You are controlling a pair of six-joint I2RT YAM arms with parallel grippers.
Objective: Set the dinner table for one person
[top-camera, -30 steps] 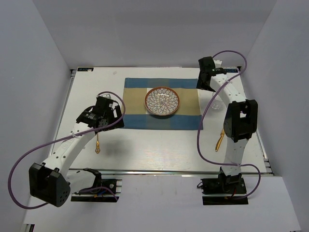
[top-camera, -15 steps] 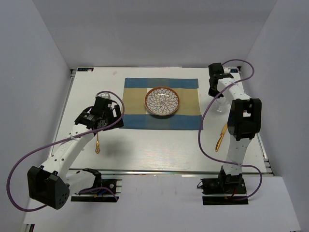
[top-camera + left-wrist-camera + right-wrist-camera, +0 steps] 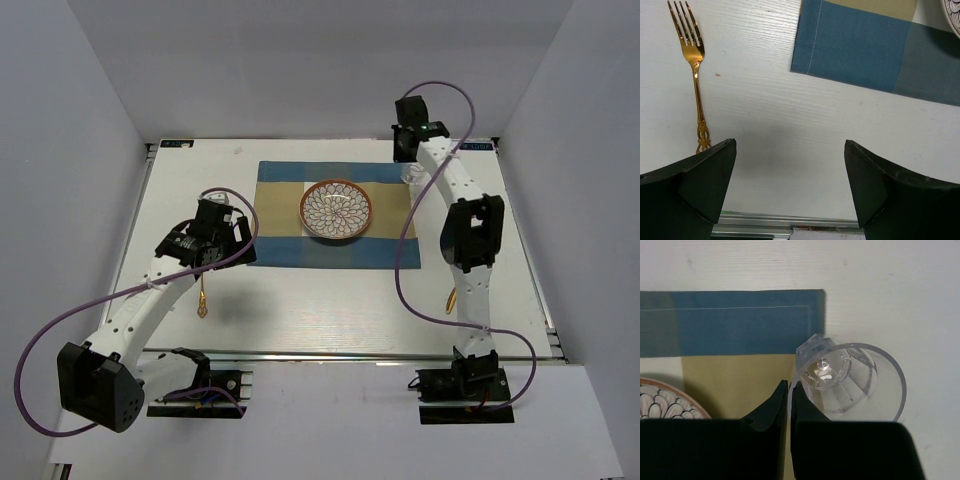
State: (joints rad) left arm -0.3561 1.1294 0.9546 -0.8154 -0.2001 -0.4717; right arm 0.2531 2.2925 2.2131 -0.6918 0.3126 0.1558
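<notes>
- Top external: the right arm has swung in from the right side of the dinner table. The right gripper now hangs over the far right corner of the placemat. The glass has come with it from its spot on bare table right of the cloth. The plate sits mid-mat, unmoved. The left gripper has not shifted from the mat's near left corner, with the fork just beside it. A gold utensil lies by the right arm, half hidden.
- Left wrist: the claw is spread wide over bare tabletop and holds nothing. The fork lies to one side, apart from the mat's corner.
- Right wrist: the fingers are pressed together on the glass's rim wall, pinching it. The glass overlaps the mat's blue corner; I cannot tell whether it rests or hangs.
- Judgement: the glass is nearly placed and only needs setting down and releasing. The cutlery is not yet laid by the plate.
</notes>
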